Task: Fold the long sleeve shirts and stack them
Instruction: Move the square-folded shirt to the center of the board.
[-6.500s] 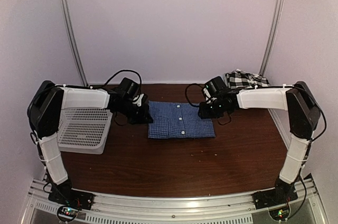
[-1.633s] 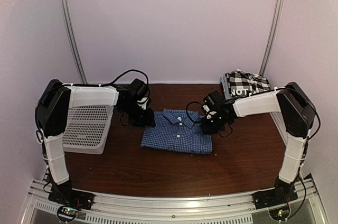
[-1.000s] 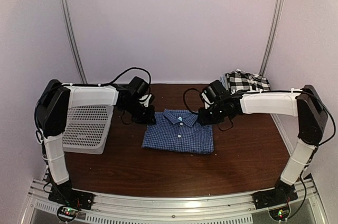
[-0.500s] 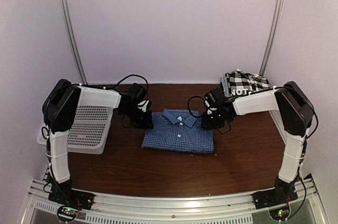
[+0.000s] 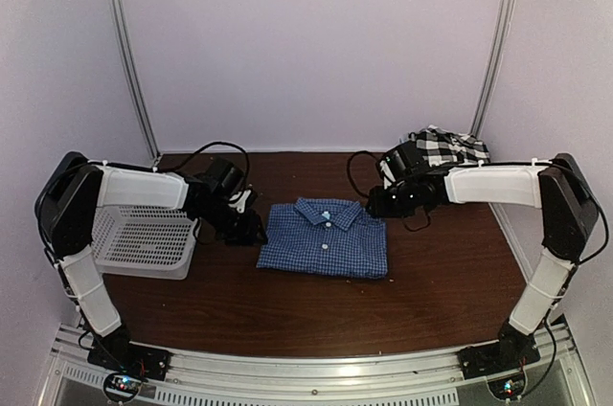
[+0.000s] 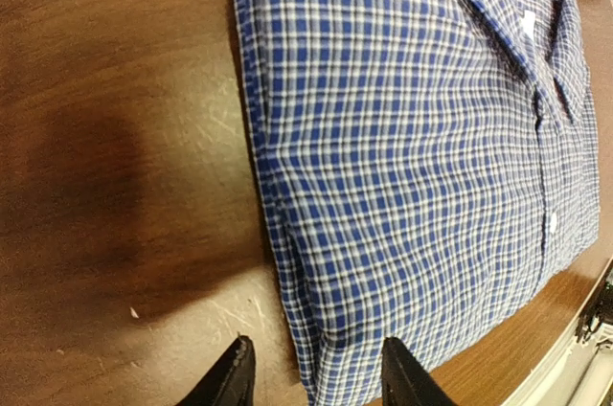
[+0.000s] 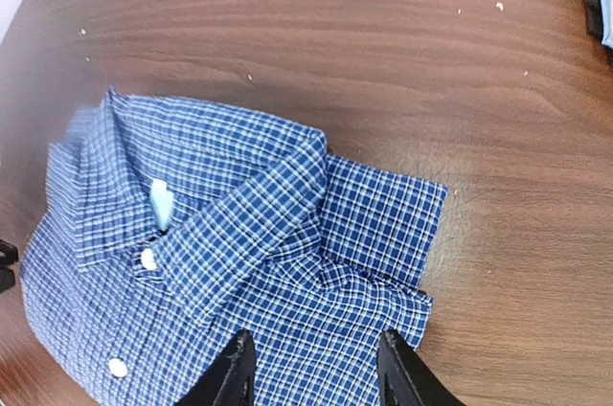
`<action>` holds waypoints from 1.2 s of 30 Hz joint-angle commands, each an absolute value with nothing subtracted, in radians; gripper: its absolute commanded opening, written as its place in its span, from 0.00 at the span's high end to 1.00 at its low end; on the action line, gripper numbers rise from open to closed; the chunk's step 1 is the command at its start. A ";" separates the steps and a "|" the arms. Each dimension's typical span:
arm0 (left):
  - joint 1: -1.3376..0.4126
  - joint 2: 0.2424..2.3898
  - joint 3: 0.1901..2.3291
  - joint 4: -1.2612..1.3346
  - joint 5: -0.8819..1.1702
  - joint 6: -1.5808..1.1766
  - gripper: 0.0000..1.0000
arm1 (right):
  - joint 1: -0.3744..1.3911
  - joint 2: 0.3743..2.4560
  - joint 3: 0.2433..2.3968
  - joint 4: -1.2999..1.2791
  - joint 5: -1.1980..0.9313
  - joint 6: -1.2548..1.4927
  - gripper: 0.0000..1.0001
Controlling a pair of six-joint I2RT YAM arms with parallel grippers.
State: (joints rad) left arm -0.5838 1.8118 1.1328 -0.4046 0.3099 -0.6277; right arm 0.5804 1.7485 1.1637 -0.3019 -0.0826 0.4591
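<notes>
A blue fine-checked shirt (image 5: 326,238) lies folded flat, collar to the back, in the middle of the brown table (image 5: 431,281). The black-and-white checked shirt (image 5: 445,146) sits bunched at the back right corner. My left gripper (image 5: 249,227) is low at the blue shirt's left edge. In the left wrist view it (image 6: 316,387) stands open over that edge of the blue shirt (image 6: 412,138), holding nothing. My right gripper (image 5: 376,207) is at the shirt's back right corner. In the right wrist view it (image 7: 314,372) is open above the folded blue shirt (image 7: 239,234) next to the collar.
A white mesh basket (image 5: 144,238) stands at the left, under the left forearm. Purple walls close the back and sides. Bare wood lies in front of the blue shirt.
Both grippers have opened wider. The left arm has moved slightly left and down, still at the shirt's edge. The right arm's elbow has swung outward. The blue shirt has stayed flat.
</notes>
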 commanded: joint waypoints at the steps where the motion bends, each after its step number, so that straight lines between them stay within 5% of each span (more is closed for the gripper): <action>1: -0.601 1.777 1.064 -0.340 0.359 -0.662 0.55 | 0.582 1.709 1.145 -0.315 -0.049 0.455 0.55; 13: -0.648 1.764 0.946 -0.234 0.393 -0.758 0.60 | 0.583 1.696 1.130 -0.312 -0.049 0.452 0.54; 21: -0.657 1.746 0.917 -0.229 0.388 -0.804 1.00 | 0.582 1.699 1.140 -0.308 -0.030 0.448 0.55; 36: -0.657 1.475 0.744 -0.501 0.253 -0.787 1.00 | 0.555 1.797 1.267 -0.334 -0.005 0.414 0.54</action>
